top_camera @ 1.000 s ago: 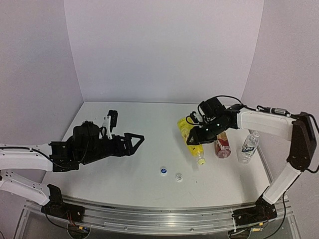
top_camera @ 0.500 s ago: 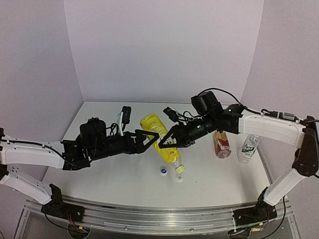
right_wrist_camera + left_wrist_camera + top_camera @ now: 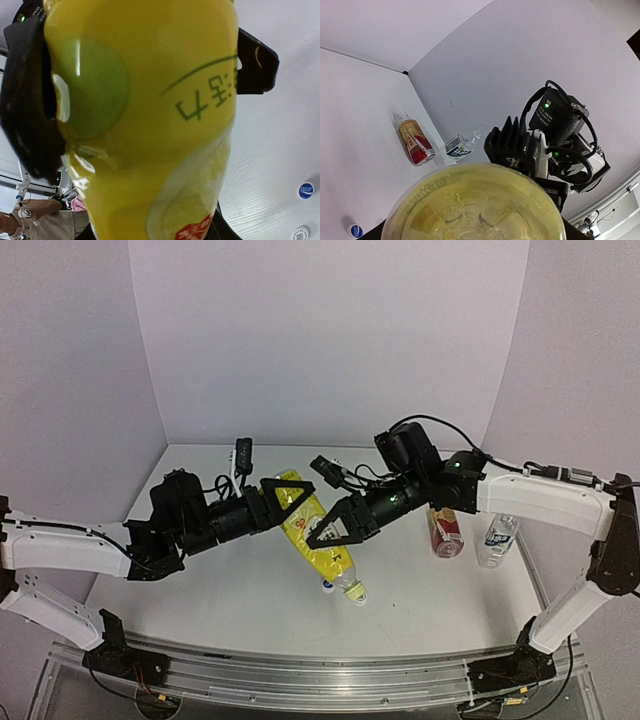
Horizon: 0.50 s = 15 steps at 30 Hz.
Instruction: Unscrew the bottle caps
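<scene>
Yellow bottle point(image 3: 326, 556) farther left, within right pincer point(image 3: 325, 530), at left pincer point(image 3: 292, 488)

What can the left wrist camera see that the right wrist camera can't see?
Only the left wrist view shows the amber bottle with the red-beige label, the clear bottle with the blue-white label beside it, and the right arm. Only the right wrist view shows the white cap on the table and the black fingers of the left gripper flanking the yellow bottle. Both show that yellow bottle, very close, and the blue cap.
</scene>
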Motion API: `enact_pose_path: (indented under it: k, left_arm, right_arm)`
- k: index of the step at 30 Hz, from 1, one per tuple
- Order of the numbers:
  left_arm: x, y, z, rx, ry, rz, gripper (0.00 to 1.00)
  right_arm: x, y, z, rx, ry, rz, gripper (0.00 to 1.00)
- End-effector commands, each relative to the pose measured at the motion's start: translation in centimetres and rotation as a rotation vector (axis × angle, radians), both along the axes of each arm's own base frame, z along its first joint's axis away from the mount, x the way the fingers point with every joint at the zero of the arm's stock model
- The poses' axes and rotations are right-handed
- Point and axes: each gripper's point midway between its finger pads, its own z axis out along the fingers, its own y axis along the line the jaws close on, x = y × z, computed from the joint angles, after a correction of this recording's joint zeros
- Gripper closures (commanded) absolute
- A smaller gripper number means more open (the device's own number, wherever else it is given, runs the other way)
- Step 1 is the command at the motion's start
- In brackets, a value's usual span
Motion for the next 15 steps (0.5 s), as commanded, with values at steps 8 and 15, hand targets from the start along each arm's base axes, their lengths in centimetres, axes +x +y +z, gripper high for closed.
enact_pose_path:
  k: [8, 15]
  left_arm:
    - [-0.8, 1.0, 2.0, -0.106, 0.021, -0.013, 0.53]
    - [1.6, 4.8, 1.4, -0.15, 0.107, 0.211, 0.53]
  right_arm:
    - [1.9, -0.2, 3.4, 0.041, -0.107, -0.125, 0.19]
    - [1.6, -3.3, 1.8, 0.018, -0.061, -0.289, 0.09]
